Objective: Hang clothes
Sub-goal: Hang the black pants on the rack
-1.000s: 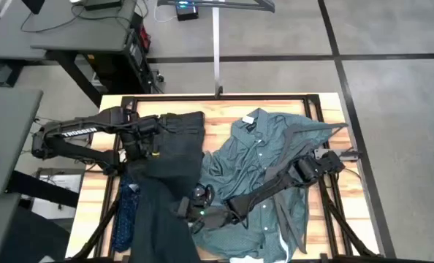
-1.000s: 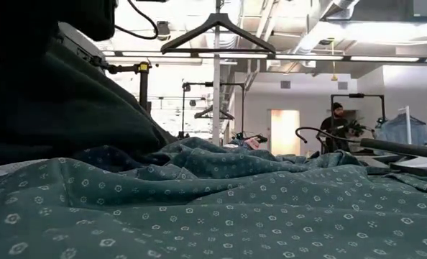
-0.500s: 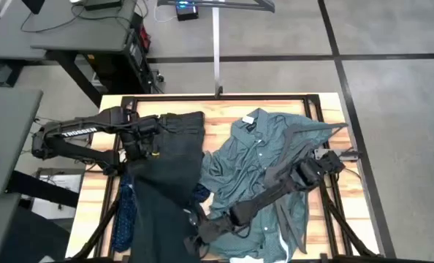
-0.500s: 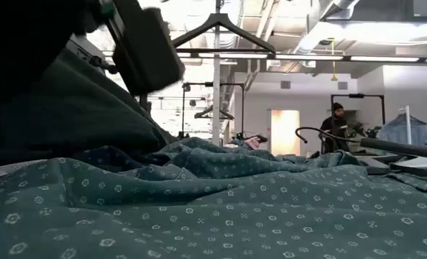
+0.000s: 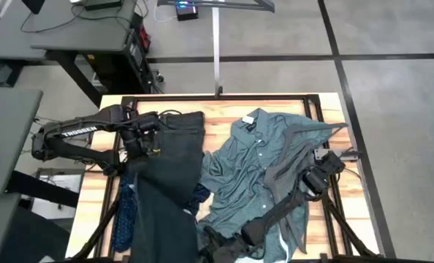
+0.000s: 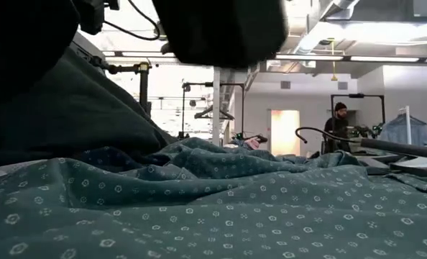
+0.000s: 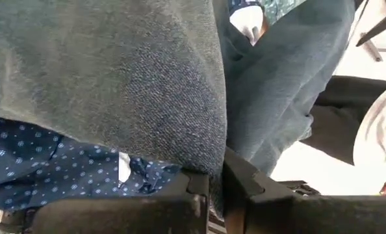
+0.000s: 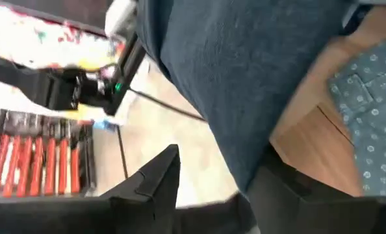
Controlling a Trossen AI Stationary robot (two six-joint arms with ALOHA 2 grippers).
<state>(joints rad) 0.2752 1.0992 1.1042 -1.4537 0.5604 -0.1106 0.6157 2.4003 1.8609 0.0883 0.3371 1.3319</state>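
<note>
Looking down from the high view, I see my left claw (image 5: pixel 150 139) at the bench's (image 5: pixel 217 109) left side, on the upper part of the dark jeans (image 5: pixel 169 183); in the left wrist view its two fingers (image 7: pixel 199 188) are pressed together on a fold of the denim, so it has the jeans pinched. The navy dotted shirt (image 5: pixel 123 215) lies under the jeans along their left edge, and a bit of it peeks out on their right side too. The jeans run from the bench's far edge down to its near edge. To the right of them the teal-green shirt (image 5: pixel 253 168) is spread open with its collar toward the far edge. My right arm reaches across that shirt toward the near edge, and the right claw (image 5: pixel 215 250) sits low by the jeans' leg; in the right wrist view one dark finger (image 8: pixel 157 179) stands well apart from the other with jeans fabric between them, so it is spread, not clamped. In the low view a person (image 6: pixel 337 122) stands far back in the room.
</note>
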